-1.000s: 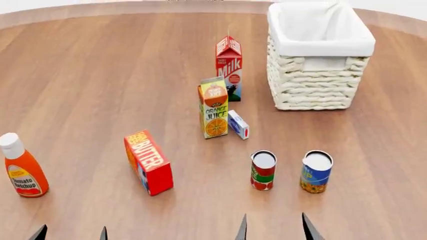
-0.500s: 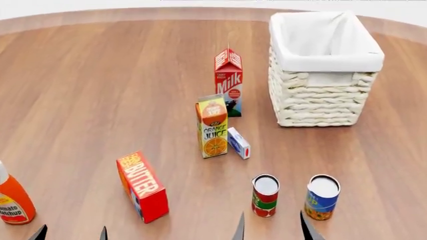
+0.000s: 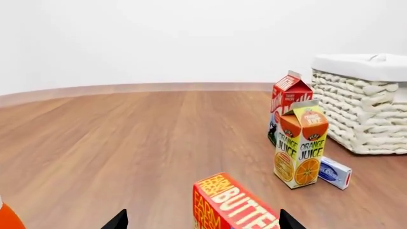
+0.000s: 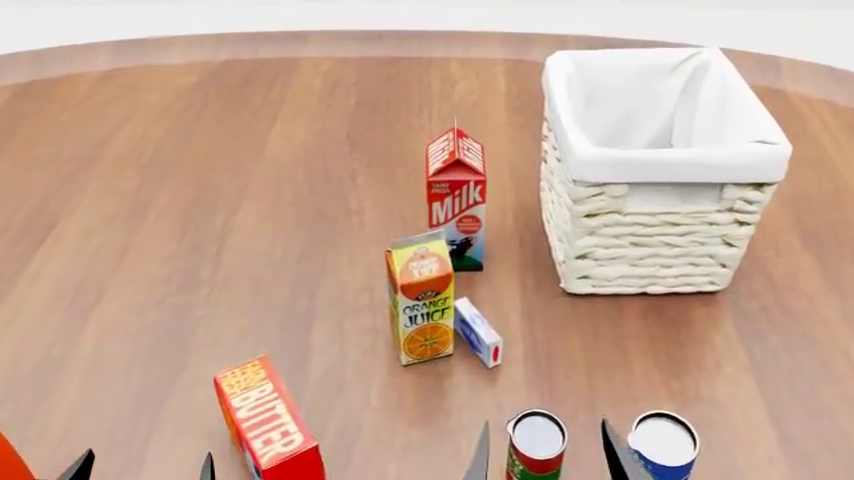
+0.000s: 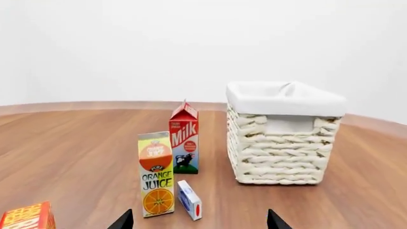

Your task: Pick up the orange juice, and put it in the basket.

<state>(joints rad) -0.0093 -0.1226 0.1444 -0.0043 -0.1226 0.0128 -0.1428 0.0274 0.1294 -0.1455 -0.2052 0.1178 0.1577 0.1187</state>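
Left gripper (image 4: 140,466): only 2 dark fingertips show at the lower left edge of the head frame, spread apart with nothing between them; released.
Right gripper (image 4: 547,455): 2 dark fingertips at the bottom edge, right of centre, spread apart, empty; the red-and-green can (image 4: 535,446) sits in the gap behind them in the picture.
Orange juice (image 4: 423,298): upright on the wooden table (image 4: 200,200), just below centre of the head frame, apart from both grippers.
Basket (image 4: 654,215): upper right of the head frame, standing on the table, white liner folded over its rim; well right of the juice carton.
Milk carton (image 4: 457,198): upright, just above the juice in the frame, between it and the basket's left side.
Small white-and-blue box (image 4: 478,333): lying just right of the juice carton's base; whether they touch I cannot tell.
Butter box (image 4: 266,420): lower left, tilted, partly cut by the frame edge.
Blue can (image 4: 663,447): bottom right, beside the red-and-green can.
Ketchup bottle (image 4: 11,462): an orange sliver at the bottom left corner.
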